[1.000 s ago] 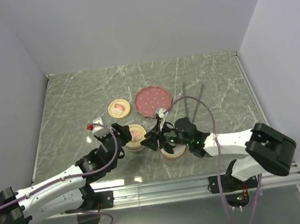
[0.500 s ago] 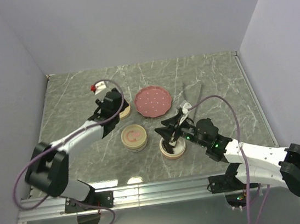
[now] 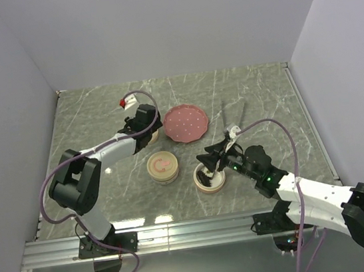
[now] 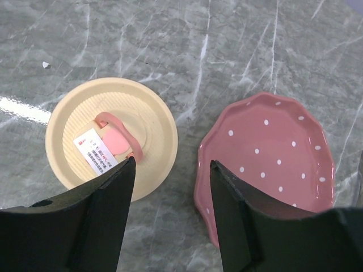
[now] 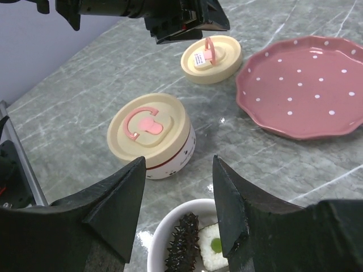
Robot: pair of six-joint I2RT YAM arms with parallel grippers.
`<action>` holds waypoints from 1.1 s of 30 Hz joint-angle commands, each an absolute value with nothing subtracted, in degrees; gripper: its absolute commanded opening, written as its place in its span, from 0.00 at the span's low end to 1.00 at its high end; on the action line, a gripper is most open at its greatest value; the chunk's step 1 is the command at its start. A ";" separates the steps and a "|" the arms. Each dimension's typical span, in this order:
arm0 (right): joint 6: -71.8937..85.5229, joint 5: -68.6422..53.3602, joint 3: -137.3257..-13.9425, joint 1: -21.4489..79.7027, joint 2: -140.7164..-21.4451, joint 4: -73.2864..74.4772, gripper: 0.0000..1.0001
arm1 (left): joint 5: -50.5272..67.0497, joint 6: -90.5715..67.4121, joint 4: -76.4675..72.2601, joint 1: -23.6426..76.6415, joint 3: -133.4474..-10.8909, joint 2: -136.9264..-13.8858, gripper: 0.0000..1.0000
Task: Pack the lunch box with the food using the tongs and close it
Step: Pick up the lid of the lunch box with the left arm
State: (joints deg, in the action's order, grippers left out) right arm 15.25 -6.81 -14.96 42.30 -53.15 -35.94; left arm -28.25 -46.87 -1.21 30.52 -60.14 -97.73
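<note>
The lunch box shows as two round white tubs. One tub (image 5: 150, 133) is shut under a cream lid with a pink handle. The other tub (image 5: 165, 214) stands open and holds food: a dark spiky piece (image 5: 182, 241) and a white cube with a green top (image 5: 212, 249). My right gripper (image 5: 178, 164) hovers open and empty just above that open tub (image 3: 210, 179). A loose cream lid (image 4: 110, 139) lies flat beside the pink plate (image 4: 269, 158). My left gripper (image 4: 173, 164) is open over the gap between them, holding nothing. The tongs (image 3: 223, 110) lie on the table behind the right gripper.
The pink dotted plate (image 3: 186, 123) is empty. The marble table (image 3: 107, 179) is walled at the back and both sides. The left arm (image 3: 110, 149) stretches across the left half, and its cable loops above the loose lid.
The left arm has swung from beside the shut tub back to the loose lid. The right gripper has drawn back to the right and now hangs over the open tub.
</note>
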 commanded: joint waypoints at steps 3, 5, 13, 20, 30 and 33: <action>15.56 -8.96 -14.85 40.61 -54.31 -38.50 0.58 | -31.54 -51.15 0.88 30.23 -60.56 -96.68 0.61; 15.82 -9.31 -14.85 40.08 -54.84 -38.85 0.58 | -31.82 -52.55 1.49 30.23 -59.42 -95.45 0.62; 16.87 -11.60 -13.98 38.67 -54.67 -39.90 0.58 | -29.54 -53.17 5.44 28.83 -62.83 -98.86 0.61; 16.96 -12.22 -12.92 38.14 -52.82 -39.73 0.58 | -26.81 -53.61 6.76 26.90 -64.86 -100.81 0.60; 17.05 -12.57 -11.69 37.88 -49.92 -39.02 0.58 | -20.66 -50.46 12.56 24.96 -73.91 -108.63 0.55; 17.05 -12.31 -11.43 37.79 -49.40 -38.85 0.58 | -19.95 -49.92 13.89 24.96 -74.71 -109.43 0.44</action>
